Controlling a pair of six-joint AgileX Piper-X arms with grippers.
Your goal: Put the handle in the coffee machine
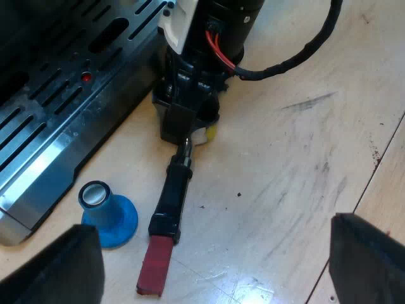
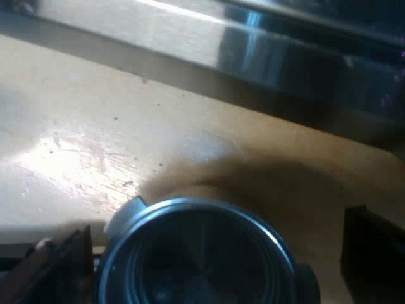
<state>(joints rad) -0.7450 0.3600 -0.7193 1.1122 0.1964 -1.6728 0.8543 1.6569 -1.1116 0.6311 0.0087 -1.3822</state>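
Holder point(image 1: 171, 202) lies flat on the surface point(image 1: 304, 158) just beside the espresso machine point(image 1: 57, 126). Its metal basket end is close by the machine's drip tray, and its dark handle runs away from the machine to the red tip. My right tool point(image 1: 188, 130) is down over that basket end. From its own camera the holder point(image 2: 196, 209) shows its round basket between the two black fingers point(image 2: 373, 253). They stand apart on either side of it, with a strip of surface showing at one finger, so I read that tool as spread and not clamped. My left tool point(image 1: 212, 253) hangs over the red tip, farther from the machine, fingers wide apart and holding nothing. A blue tamper point(image 1: 107, 215) stands just beside the machine's tray, near the handle but apart from it.
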